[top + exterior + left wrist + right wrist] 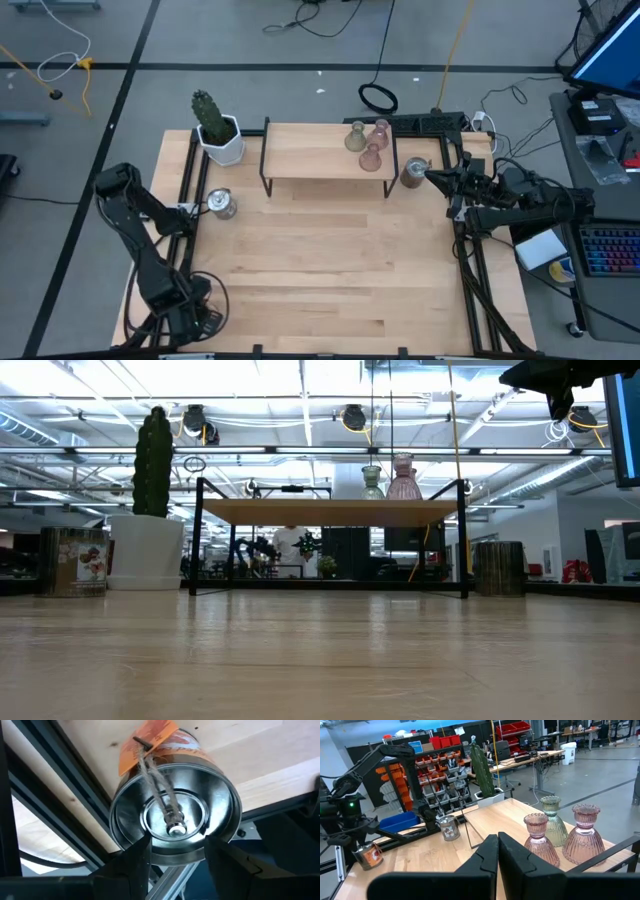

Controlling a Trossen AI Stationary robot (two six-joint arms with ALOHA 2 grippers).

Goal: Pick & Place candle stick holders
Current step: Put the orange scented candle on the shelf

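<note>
Left claw (176,844) at 9 o'clock is spread either side of a silver cup (212,800)'s near rim. My guess is it goes for the lip because the body's too fat to pinch.

The green holder (355,138) and pink holders (371,157) are parked on the raised shelf (310,150) at 12.

Right claw (497,842) is pressed together and empty, hovering by a second silver cup (413,172) on the counter (320,270) at 2. Probably just waiting.

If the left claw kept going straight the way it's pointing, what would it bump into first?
Most likely the silver cup: the left gripper is open and pointing into its mouth, with nothing between them. How near it is remains unclear.
</note>
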